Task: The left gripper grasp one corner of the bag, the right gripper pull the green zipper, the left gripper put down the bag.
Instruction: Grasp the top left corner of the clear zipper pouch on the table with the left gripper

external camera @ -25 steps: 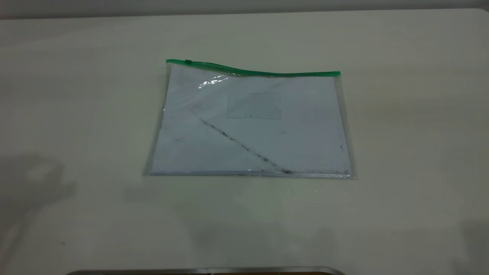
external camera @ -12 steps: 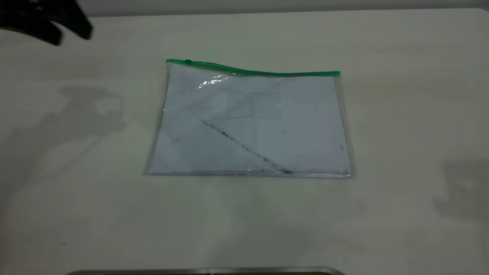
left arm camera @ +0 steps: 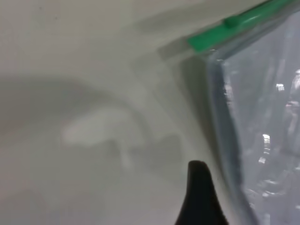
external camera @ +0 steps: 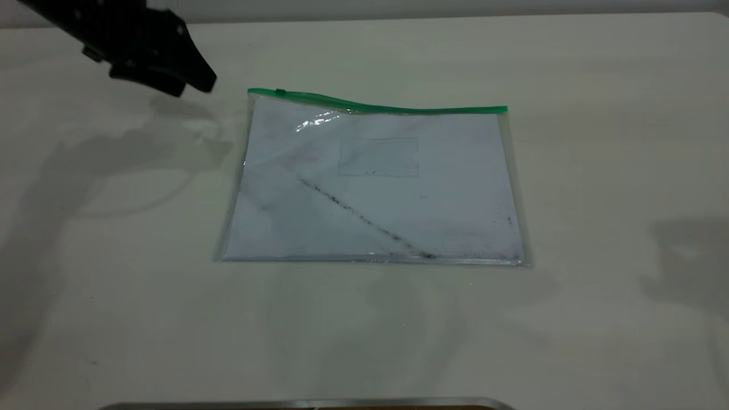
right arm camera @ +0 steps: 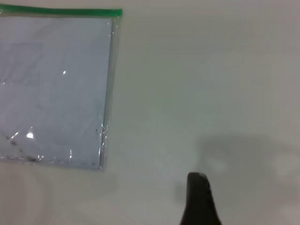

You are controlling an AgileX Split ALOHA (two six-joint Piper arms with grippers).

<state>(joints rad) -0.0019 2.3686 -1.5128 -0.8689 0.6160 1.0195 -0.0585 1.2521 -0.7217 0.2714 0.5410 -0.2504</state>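
The left gripper (external camera: 191, 88) hangs above the worktop (external camera: 598, 171) at the far left, its dark fingers pointing toward the bag (external camera: 373, 182); its jaws are apart, two wedge tips showing side by side in the exterior view, and they grip nothing; only one fingertip (left arm camera: 199, 187) shows in the left wrist view, so how wide the gap is cannot be told. Just right of those jaws, not touching them, is the corner (external camera: 250, 94) of the bag where the zipper (external camera: 376, 106) begins; the small slider (external camera: 279, 91) sits on the strip a little past that corner, farther from the jaws. The bag lies flat on the worktop, white paper inside, a dark diagonal smudge (external camera: 364, 219) across it and a faint rectangle (external camera: 379, 156) near the green edge; the zipper runs along the far long edge, bulging a little near the left jaws. The right gripper is out of the exterior view; its wrist view shows one dark fingertip (right arm camera: 199, 197) over bare worktop, well apart from the bag's right side (right arm camera: 105, 93), with the zipper's end (right arm camera: 115, 12) farther off; whether its jaws are apart or together cannot be told.
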